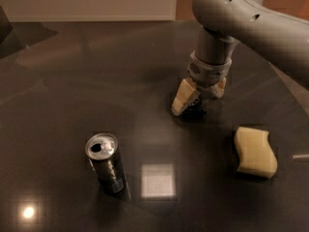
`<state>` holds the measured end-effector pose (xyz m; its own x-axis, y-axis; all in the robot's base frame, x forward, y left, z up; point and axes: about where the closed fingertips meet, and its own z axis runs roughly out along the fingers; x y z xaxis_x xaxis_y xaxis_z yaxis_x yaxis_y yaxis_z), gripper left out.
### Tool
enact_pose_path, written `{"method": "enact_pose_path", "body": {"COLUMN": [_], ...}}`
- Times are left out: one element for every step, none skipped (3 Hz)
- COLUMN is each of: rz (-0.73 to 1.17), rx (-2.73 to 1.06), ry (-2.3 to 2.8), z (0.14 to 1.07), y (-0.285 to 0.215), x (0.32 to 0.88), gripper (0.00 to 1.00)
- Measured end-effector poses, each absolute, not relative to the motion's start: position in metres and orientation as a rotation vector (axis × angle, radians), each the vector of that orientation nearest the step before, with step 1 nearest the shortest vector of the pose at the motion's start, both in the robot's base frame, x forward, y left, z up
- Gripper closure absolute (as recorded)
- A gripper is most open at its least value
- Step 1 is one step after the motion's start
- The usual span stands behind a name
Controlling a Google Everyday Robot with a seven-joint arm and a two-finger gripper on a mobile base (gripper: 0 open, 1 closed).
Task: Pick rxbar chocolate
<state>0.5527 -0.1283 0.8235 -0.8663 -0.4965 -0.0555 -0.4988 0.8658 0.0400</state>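
rxbar chocolate mostly hidden; long axis unclear; gripper directly over it

Dark glossy table mirrors lights; pale wall behind.

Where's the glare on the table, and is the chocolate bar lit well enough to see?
Camera view: dim warm light; a square glare patch lies right of the can, a small bright spot near the front left corner. The bar is dark against the dark table, shadowed under the gripper low over it.
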Motion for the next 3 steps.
{"method": "enact_pose_path", "body": {"rz": [0.068, 0.06, 0.053], "rx": [-0.821, -0.842, -0.848], "ry": [2.986, 2.983, 2.979], "z": [0.8266, 0.8285, 0.832], "y": [-0.1236, -0.1206, -0.1232], "x": [0.5534, 0.5528, 0.5494], "gripper": [0.39, 0.64, 0.86]}}
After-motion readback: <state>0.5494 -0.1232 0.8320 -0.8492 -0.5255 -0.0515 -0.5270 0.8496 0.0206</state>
